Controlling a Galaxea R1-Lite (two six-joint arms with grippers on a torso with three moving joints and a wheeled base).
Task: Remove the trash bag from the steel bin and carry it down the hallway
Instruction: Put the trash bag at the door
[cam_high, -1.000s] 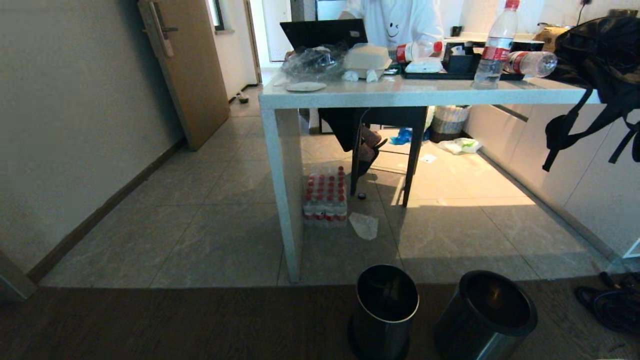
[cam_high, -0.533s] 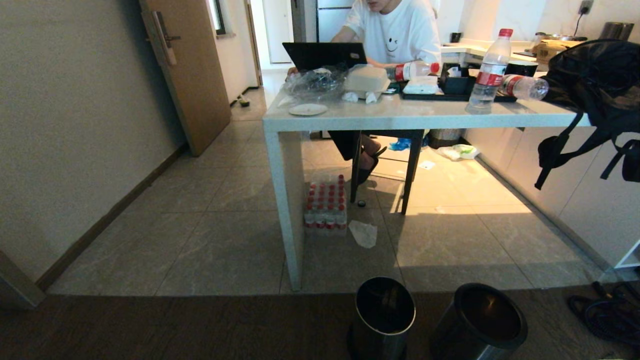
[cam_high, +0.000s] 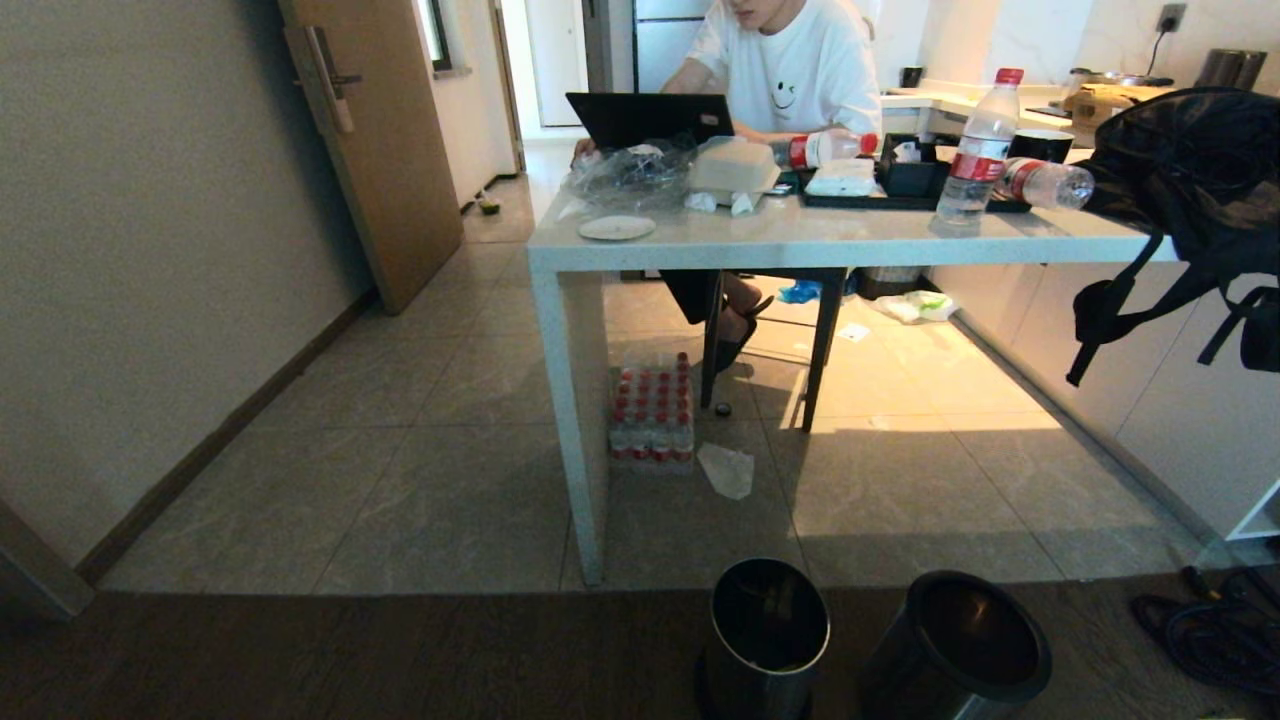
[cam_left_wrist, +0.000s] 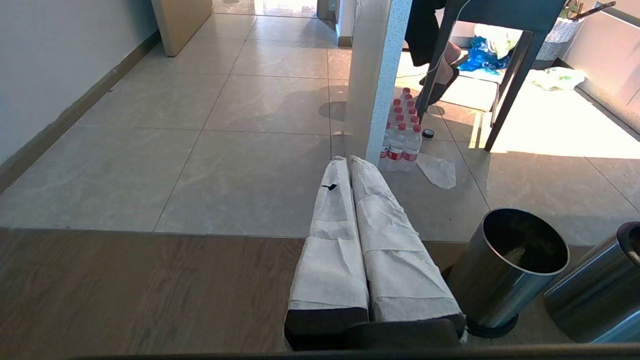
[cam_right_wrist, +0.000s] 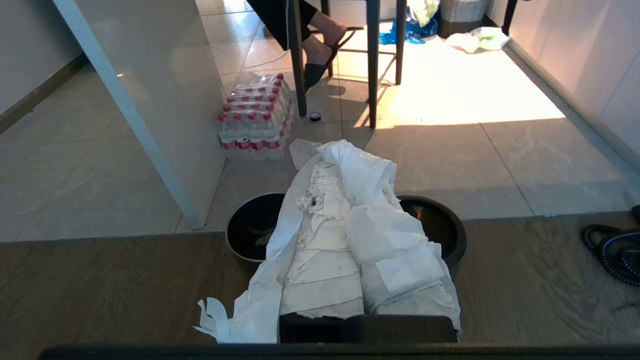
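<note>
Only wrist views: both hands | left hand (cam_left_wrist: 345, 162) closed, empty | right hand (cam_right_wrist: 332, 167) closed, short of the bins.

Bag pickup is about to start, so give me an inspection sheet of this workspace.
Surface: dark wood floor near the robot, beige tiles beyond.
Job's things: left steel bin and right steel bin stand side by side on the wood; no bag visible in either. A white-and-green bag lies on the tiles past the table.
Clutter: bottle pack and crumpled sheet under the table.
Grippers: left claw and right claw, both paper-wrapped and shut, above the floor near the bins.
Cables: black coil on the wood, far right.
Surroundings: person seated at the table with a laptop; backpack at right.
</note>
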